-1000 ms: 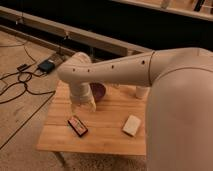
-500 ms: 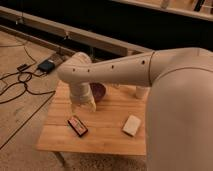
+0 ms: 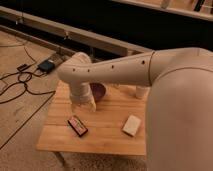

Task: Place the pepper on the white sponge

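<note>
The white sponge (image 3: 132,125) lies on the front right part of the wooden table (image 3: 107,137), apart from everything else. The pepper is not in view; it may be hidden behind my arm or gripper. My arm reaches in from the right and bends down at the table's left side. My gripper (image 3: 85,106) hangs well above the table just left of a dark bowl (image 3: 98,91) and a little behind a flat dark rectangle (image 3: 77,125). The gripper is about a hand's width or more to the left of the sponge.
A white cup (image 3: 142,92) stands at the back right of the table, partly behind my arm. A dark box (image 3: 46,65) and cables (image 3: 20,82) lie on the floor to the left. A long rail runs behind the table.
</note>
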